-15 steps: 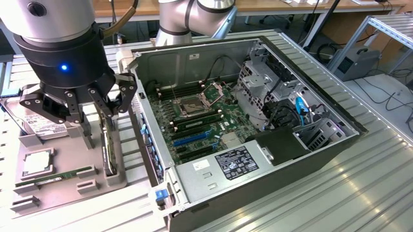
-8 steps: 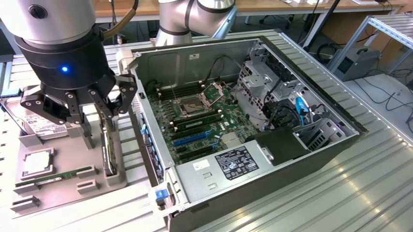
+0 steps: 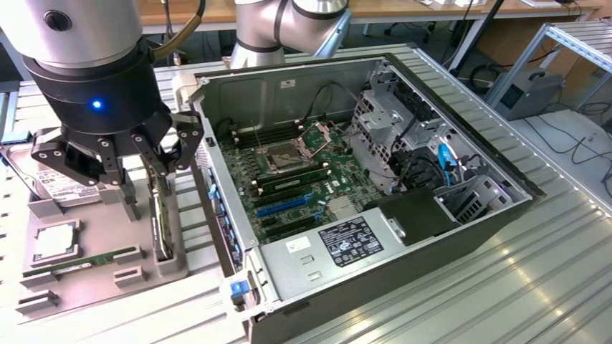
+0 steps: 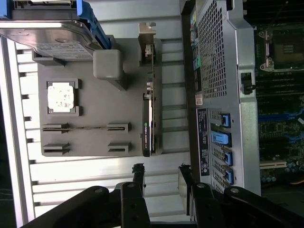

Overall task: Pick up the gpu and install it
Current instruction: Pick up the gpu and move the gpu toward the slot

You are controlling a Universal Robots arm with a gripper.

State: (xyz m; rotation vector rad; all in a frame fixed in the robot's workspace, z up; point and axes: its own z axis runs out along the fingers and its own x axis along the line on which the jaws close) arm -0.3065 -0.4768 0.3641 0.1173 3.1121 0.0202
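Exterior view is showing you the gripper (image 3: 142, 195) hanging over the grey fixture (image 3: 105, 233) that is sitting just beside the open computer case (image 3: 287, 79), on the exterior view's left. Its fingers are standing only partly open and holding nothing. The gpu (image 3: 165, 226) is standing on its long edge in a slot along the side of the fixture nearest the case. In the wrist view you are looking straight down on that card's thin upper edge (image 4: 147, 121), with the silver bracket (image 4: 147, 33) at the end farthest from the fingertips (image 4: 137, 173). The fingertips are sitting beyond the card's other end and apart from it, so nothing is being touched yet. The hard drive (image 4: 47, 40), the processor (image 4: 61, 97) and the RAM stick (image 4: 85, 127) are lying elsewhere on the same fixture, well apart from the card. You are probably dealing with a light, stiff but delicate part. The board is thin, its faces are carrying components, and its bottom edge contacts are likely resting in the slot. A hold across the two flat faces, near the middle of the exposed upper edge, is looking safest. Gripping at the bracket end would be risking a tilt, and the smooth faces may slip under a loose pinch.
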